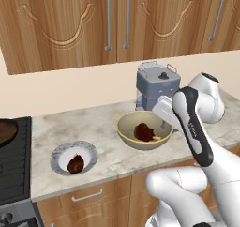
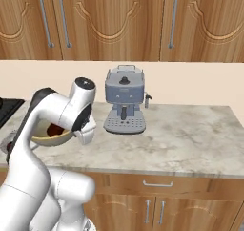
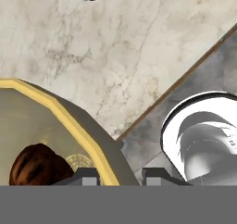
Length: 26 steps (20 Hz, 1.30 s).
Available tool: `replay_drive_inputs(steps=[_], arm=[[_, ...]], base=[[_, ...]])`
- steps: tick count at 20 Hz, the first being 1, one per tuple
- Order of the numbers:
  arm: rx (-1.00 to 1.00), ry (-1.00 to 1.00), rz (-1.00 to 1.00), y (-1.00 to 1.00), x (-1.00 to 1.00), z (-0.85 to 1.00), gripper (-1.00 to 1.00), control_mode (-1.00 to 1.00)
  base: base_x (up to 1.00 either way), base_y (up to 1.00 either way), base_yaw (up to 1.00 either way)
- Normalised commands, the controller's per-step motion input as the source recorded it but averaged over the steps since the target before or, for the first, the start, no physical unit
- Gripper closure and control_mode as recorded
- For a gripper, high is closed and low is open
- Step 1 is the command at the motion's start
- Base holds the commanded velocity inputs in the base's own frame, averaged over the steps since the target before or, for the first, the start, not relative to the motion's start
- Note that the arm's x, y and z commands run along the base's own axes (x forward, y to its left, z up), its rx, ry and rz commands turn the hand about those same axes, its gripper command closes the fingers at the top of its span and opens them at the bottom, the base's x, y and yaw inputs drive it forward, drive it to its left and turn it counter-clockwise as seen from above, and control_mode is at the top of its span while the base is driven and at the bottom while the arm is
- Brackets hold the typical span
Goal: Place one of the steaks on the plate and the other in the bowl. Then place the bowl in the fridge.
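Observation:
The olive-tan bowl [image 1: 126, 130] is held above the counter with one reddish-brown steak [image 1: 144, 132] inside. The other steak [image 1: 75, 164] lies on the white plate [image 1: 61, 153] to the bowl's left, near the counter's front edge. My gripper [image 1: 163, 124] reaches down at the bowl's right rim. In the hand view the bowl's [image 3: 28, 121] yellow rim runs between the two tips of the gripper [image 3: 120, 177], which is shut on it, with the steak [image 3: 34, 165] just inside. From the right, the arm hides most of the bowl [image 2: 47, 140]. The fridge is out of view.
A grey coffee machine [image 1: 157, 83] stands right behind the bowl, against the wall [image 2: 125, 101]. A black stove [image 1: 11, 165] with a skillet [image 1: 5, 130] borders the counter on the left. Wooden cabinets hang above. Bare marble counter [image 2: 190, 134] stretches to the right.

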Motion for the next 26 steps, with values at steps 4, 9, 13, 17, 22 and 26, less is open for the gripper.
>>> replay_drive_inputs(steps=[4,9,13,17,22,26], arm=[[0.00,0.00,0.00,0.03,-0.17,0.00,1.00,1.00],[0.00,0.00,0.00,0.00,0.00,0.00,1.00,1.00],[0.00,0.00,0.00,0.00,0.00,0.00,1.00,1.00],[0.00,0.00,0.00,0.00,0.00,0.00,1.00,1.00],[0.00,0.00,0.00,0.00,0.00,0.00,1.00,1.00],[0.00,0.00,0.00,0.00,0.00,0.00,1.00,1.00]], base=[[-0.15,0.07,0.01],[-0.68,0.53,0.13],[-0.53,0.97,0.27],[-0.12,1.00,0.45],[-0.04,1.00,0.71],[0.00,1.00,0.78]])
